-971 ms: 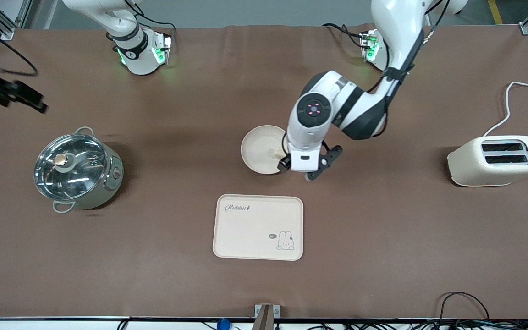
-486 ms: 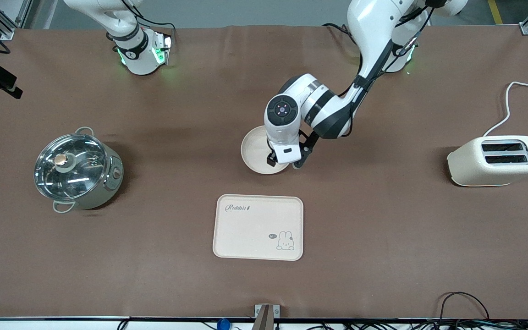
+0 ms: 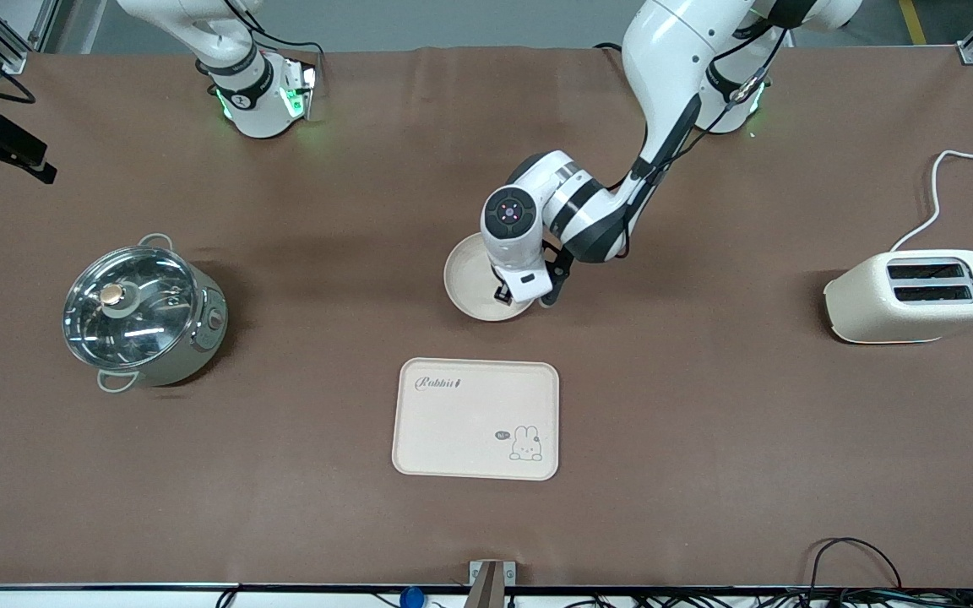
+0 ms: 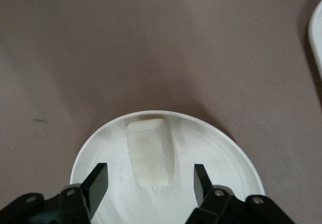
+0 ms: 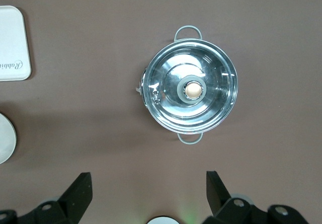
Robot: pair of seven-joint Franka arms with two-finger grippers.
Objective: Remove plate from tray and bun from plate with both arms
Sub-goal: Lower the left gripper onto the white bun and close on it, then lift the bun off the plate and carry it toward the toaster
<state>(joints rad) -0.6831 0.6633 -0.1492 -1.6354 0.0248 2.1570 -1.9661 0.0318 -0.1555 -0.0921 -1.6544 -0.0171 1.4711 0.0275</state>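
The round cream plate (image 3: 465, 274) lies on the brown table, farther from the front camera than the tray. The pale bun (image 4: 150, 152) lies in the plate (image 4: 216, 146); in the front view the left arm's hand hides it. My left gripper (image 3: 520, 294) hangs low over the plate, open. In the left wrist view (image 4: 149, 181) its fingers stand on either side of the bun's near end without touching it. My right gripper (image 5: 148, 189) is open and empty, held high over the right arm's end of the table, and shows at the front view's edge (image 3: 5, 148).
The rectangular cream rabbit tray (image 3: 475, 419) lies nearer the front camera than the plate. A steel pot with a glass lid (image 3: 142, 311) stands toward the right arm's end, below my right gripper (image 5: 190, 90). A cream toaster (image 3: 915, 295) with its cord stands toward the left arm's end.
My left gripper has swung from the plate's rim toward the right arm's end and now hangs over the plate with the bun between its fingers. My right gripper has shifted slightly.
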